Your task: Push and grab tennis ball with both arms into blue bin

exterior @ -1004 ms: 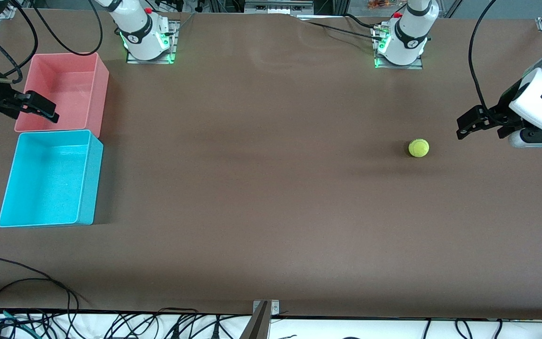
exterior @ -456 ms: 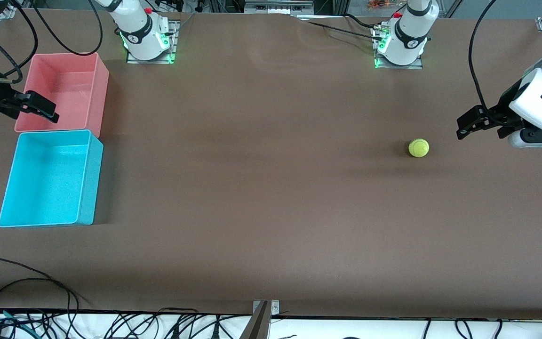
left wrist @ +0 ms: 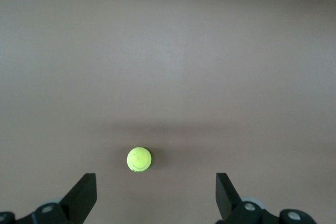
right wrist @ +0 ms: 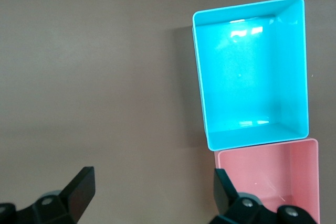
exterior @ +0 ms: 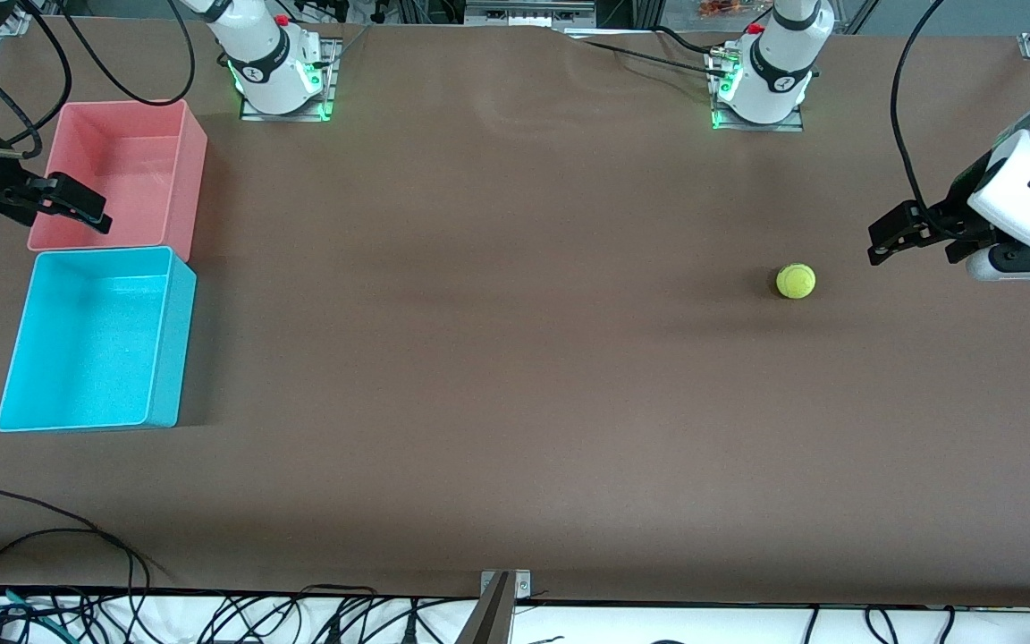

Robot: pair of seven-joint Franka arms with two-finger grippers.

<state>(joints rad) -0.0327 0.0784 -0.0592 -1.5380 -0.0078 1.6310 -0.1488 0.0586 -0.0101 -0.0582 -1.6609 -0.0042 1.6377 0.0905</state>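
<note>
The tennis ball (exterior: 796,281) is a small yellow-green ball resting on the brown table toward the left arm's end. In the left wrist view the ball (left wrist: 139,159) lies just ahead of the fingers, nearer to one of them. My left gripper (exterior: 882,240) hangs open and empty high above the table, well clear of the ball; it also shows in the left wrist view (left wrist: 156,198). The blue bin (exterior: 86,349) is empty at the right arm's end and shows in the right wrist view (right wrist: 247,77). My right gripper (exterior: 86,210) is open and empty high above the table by the pink bin's inner side, the one facing the open table, as its own wrist view (right wrist: 152,190) shows.
A pink bin (exterior: 122,170) stands empty, touching the blue bin on the side farther from the front camera; it also shows in the right wrist view (right wrist: 268,177). Black cables (exterior: 50,537) lie along the table's front edge. A wide stretch of bare table separates ball and bins.
</note>
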